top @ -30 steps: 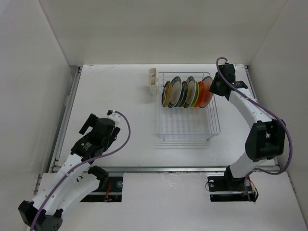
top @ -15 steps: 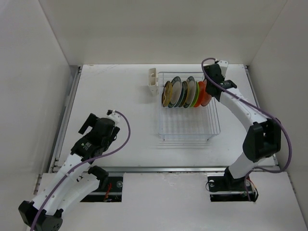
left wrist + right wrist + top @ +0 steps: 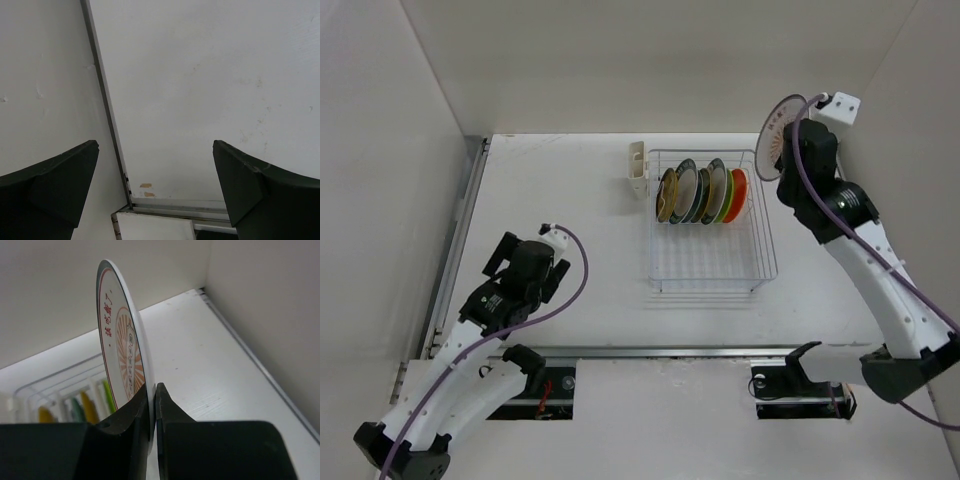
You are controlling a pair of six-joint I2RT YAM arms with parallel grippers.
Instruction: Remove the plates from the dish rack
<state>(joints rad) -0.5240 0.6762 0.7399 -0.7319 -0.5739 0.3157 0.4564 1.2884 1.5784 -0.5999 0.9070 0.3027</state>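
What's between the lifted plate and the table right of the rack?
Nothing visible. The right gripper holds the plate up near the far right corner of the rack, and the table to its right shows bare.

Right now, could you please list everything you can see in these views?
dish rack: one, white wire, far middle of table.
racked plates: about six, amber, teal-rimmed, green, orange, on edge at rack's far end.
held plate: one, white with orange centre, in the air by rack's far-right corner.
utensil cup: one, cream, rack's far-left corner.
table: one, white, underneath.
left fingers: two, dark, open, near-left.
right fingers: two, dark, shut on held plate.
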